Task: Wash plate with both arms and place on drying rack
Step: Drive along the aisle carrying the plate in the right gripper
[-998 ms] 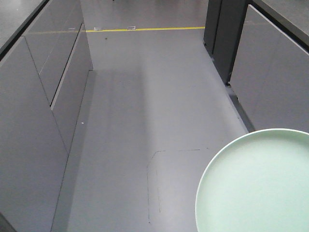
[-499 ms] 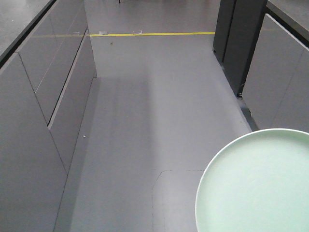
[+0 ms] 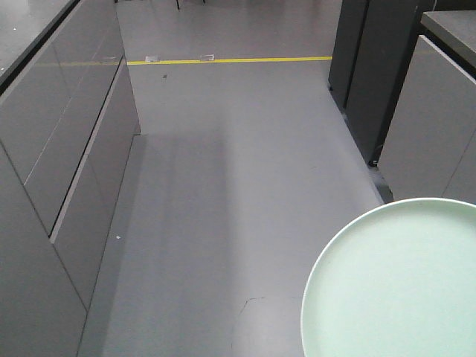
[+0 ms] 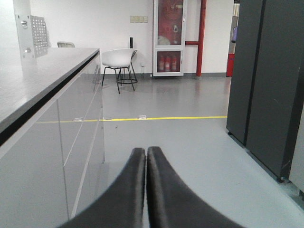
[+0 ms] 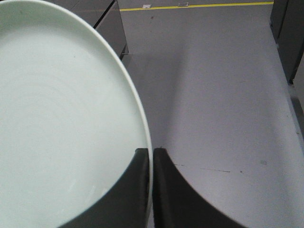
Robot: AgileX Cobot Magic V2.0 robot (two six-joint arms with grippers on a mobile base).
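Holding the plate point(image 5: 61, 123), I am pinching its rim in the right jaws, its face spreading leftward; left jaws are sitting closed, empty.

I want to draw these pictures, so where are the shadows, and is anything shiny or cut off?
Front-facing view: a wide soft shadow lies on the floor, and the plate is cut off at the corner. Left wrist view: the countertop gleams pale; the shut left tool looks black. Right wrist view: the plate shows a faint sheen, pinched by the dark right tool.
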